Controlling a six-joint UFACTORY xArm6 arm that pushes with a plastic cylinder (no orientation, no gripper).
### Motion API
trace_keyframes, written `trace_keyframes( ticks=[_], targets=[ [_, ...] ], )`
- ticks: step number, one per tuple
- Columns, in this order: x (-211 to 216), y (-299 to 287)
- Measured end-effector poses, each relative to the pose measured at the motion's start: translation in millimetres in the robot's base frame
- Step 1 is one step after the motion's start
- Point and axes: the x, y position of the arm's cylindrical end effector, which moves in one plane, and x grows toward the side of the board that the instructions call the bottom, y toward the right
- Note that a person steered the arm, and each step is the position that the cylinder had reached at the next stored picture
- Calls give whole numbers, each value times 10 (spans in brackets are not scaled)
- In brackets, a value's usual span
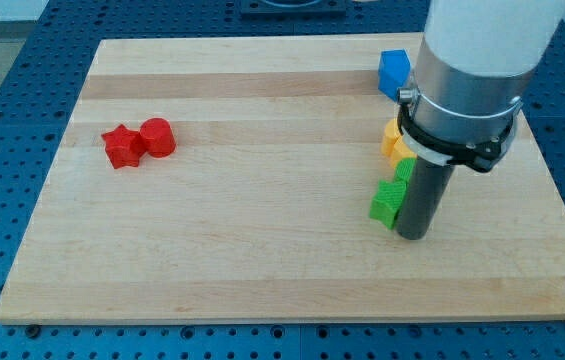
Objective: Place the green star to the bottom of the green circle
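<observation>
The green star [387, 202] lies on the wooden board at the view's right, just left of my rod. Another green block [403, 170], probably the green circle, sits right above the star, mostly hidden by the arm. My tip [413, 236] rests on the board right beside the star, touching or nearly touching its right side.
A yellow block [394, 141] sits above the green ones, partly hidden by the arm. A blue block [394, 72] is near the board's top edge. A red star [121, 147] and a red cylinder [157, 138] sit together at the view's left. The board [262, 250] has blue perforated table around it.
</observation>
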Motion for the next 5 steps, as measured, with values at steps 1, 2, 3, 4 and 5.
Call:
trace_keyframes(
  ticks=[1, 2, 3, 4, 5],
  targets=[
    [242, -131],
    [532, -424],
    [534, -939],
    [534, -1401],
    [402, -1507]
  ],
)
